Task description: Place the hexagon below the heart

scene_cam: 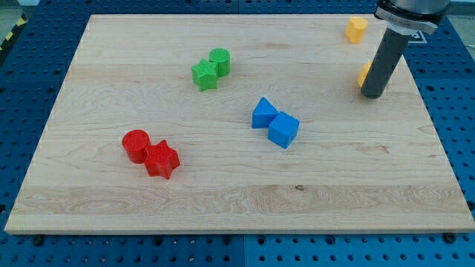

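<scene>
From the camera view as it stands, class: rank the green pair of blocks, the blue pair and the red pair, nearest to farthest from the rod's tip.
My tip sits at the view's right, beside a partly hidden yellow block.
1. Blue pair of blocks, centre.
2. Green pair of blocks, upper middle.
3. Red pair of blocks, lower left.

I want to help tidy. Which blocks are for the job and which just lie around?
Job: my tip, half-hidden yellow block beside it, upper yellow block; shapes unclear.
Lying about: green star, green cylinder, blue block, blue cube, red cylinder, red star.
</scene>
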`<action>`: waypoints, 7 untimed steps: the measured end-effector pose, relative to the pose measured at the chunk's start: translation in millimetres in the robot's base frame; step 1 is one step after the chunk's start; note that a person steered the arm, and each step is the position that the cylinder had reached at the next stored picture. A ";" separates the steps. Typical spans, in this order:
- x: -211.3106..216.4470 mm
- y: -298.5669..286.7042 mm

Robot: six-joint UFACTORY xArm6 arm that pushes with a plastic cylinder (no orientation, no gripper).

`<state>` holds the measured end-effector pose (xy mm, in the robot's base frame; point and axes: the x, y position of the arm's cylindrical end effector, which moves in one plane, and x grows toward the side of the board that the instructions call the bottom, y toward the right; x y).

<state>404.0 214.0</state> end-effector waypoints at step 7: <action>-58.6 6.0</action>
<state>345.3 220.0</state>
